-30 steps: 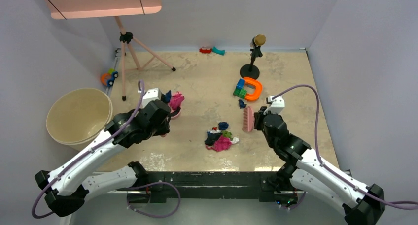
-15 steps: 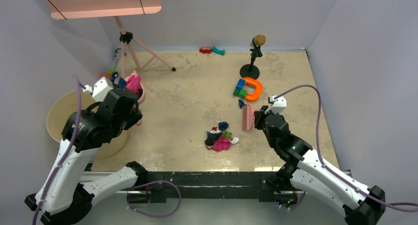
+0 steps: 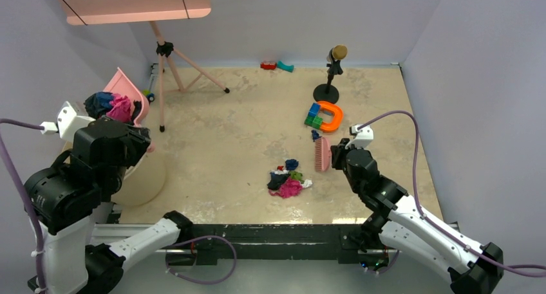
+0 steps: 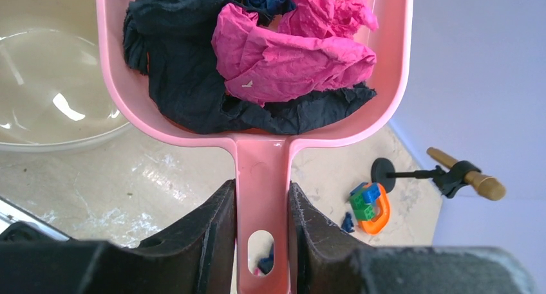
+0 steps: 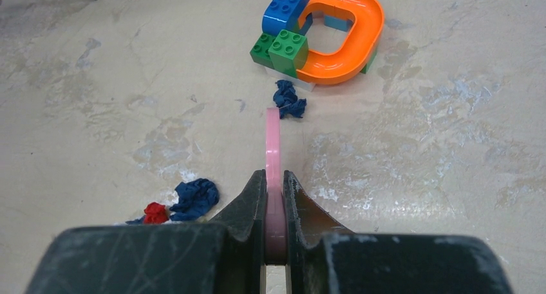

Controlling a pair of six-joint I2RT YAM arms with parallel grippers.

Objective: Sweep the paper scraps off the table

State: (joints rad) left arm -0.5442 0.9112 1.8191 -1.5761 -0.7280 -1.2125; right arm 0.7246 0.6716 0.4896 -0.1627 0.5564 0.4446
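Far left, my left gripper (image 4: pixel 261 204) is clenched on the dustpan (image 4: pixel 394 82) handle, paper scraps (image 4: pixel 290 56) heaped inside, bowl (image 4: pixel 51 94) alongside; if I tip off-centre, they miss it. Mid-tabletop (image 3: pixel 244 133), another pile (image 3: pixel 288 180) waits. Over right, the right gripper (image 5: pixel 273 184) clamps the brush (image 5: pixel 273 139); a hard stroke could scatter bits into the blocks (image 5: pixel 286 49).

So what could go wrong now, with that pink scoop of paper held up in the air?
The heaped paper scraps could slide off the raised dustpan and miss the bowl below. The brush in the right gripper might also knock the blocks if it goes after the blue scrap lying close to them.
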